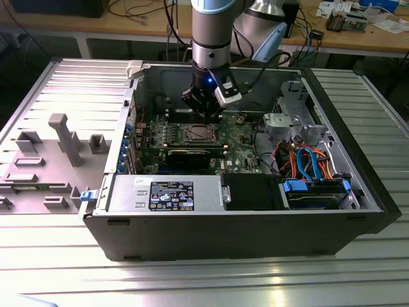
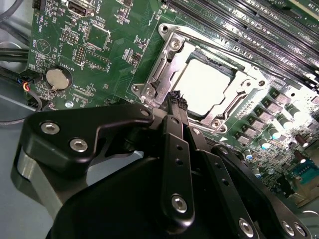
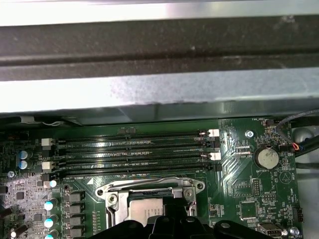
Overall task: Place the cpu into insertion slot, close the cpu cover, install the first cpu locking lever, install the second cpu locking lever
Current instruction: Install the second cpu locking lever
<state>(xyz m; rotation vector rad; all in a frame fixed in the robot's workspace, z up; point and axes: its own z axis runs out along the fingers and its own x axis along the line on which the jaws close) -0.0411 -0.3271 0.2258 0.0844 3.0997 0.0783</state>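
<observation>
The cpu [image 2: 203, 88] lies flat in the insertion slot [image 2: 215, 63], its pale metal top showing through the cut-out of the cpu cover [image 2: 163, 68], which lies down over it. A thin silver lever rod [image 2: 219, 54] runs along the socket's side next to the memory slots. My gripper [image 2: 176, 101] is shut, its black fingertips together just above the socket's corner, with nothing seen between them. In the exterior view the gripper [image 1: 206, 112] hangs over the socket [image 1: 199, 133] on the green motherboard [image 1: 243, 150]. The first wrist view shows the cpu [image 3: 144, 208] under the cover's frame [image 3: 149, 189].
Long black memory slots [image 3: 134, 149] run beside the socket. A round coin battery [image 3: 265, 158] sits on the board. The case wall [image 3: 159, 94] rises close behind the slots. A black drive bay [image 1: 252, 192] and cables [image 1: 307, 160] fill the exterior view's right.
</observation>
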